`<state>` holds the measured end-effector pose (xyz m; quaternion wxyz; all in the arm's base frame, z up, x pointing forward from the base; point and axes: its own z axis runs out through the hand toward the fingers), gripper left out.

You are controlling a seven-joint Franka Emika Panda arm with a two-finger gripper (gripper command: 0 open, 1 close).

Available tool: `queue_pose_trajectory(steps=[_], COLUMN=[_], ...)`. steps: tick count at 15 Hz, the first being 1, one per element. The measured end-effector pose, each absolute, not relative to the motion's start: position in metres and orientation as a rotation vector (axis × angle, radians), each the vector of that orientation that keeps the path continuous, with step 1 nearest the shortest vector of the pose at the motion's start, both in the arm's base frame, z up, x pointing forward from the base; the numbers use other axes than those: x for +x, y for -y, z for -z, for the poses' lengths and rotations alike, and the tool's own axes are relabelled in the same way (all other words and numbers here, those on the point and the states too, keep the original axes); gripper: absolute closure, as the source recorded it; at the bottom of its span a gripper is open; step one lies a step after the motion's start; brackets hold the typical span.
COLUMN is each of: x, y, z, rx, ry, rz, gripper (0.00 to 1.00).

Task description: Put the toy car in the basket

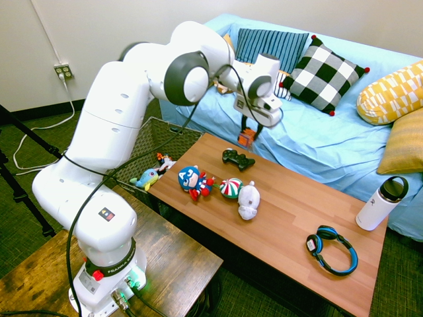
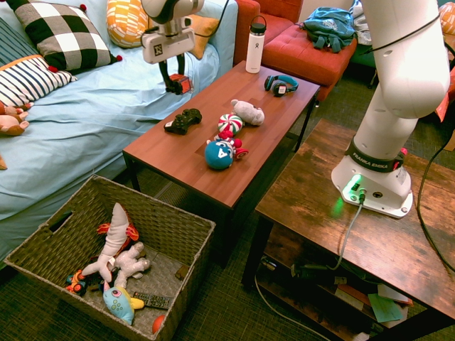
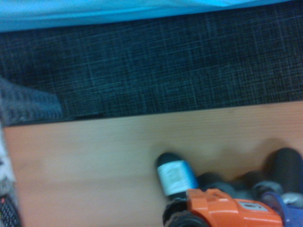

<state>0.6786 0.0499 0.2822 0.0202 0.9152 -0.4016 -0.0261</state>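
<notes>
1. First exterior view: the white arm's two-finger gripper points straight down above the far edge of the long reddish wooden coffee table, its fingers pressed in on the small boxy orange toy car, which hangs clear of the tabletop. The large dark grey-brown woven wicker basket sits on the floor off the table's short end, lower than the hand and across toward the arm's own base. That offset, sideways and downward, is what the coming carry turns on.

2. Second exterior view: the gripper holds the toy car directly beneath it, over the table edge nearest the pale blue covered sofa. The basket lies well apart from the hand, past the near end of the table and far below. The black game controller rests on the table just beyond the hand, along that path.

3. Wrist view: the toy car fills the lower edge, close under the camera, with the controller blurred beneath it. Its long axis probably runs across the fingers, though the blur leaves this uncertain.
</notes>
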Motion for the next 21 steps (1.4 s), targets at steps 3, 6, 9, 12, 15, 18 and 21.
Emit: queue_pose_trajectory(steps=[3, 6, 9, 12, 15, 18, 21], x=[0.597, 0.504, 0.500, 0.531, 0.537, 0.548, 0.560], y=[-0.223, -0.392, -0.447, -0.451, -0.455, -0.440, -0.388], z=[-0.273, -0.248, -0.223, -0.207, -0.211, -0.226, -0.254], rx=[2.803, 2.807, 2.768, 2.733, 2.736, 2.746, 2.764], ry=[1.063, 0.946, 0.909, 0.925, 0.929, 0.948, 0.992], rz=[0.082, 0.087, 0.116, 0.148, 0.146, 0.140, 0.131], gripper=[1.00, 1.00, 0.00, 0.00, 0.00, 0.00, 0.00])
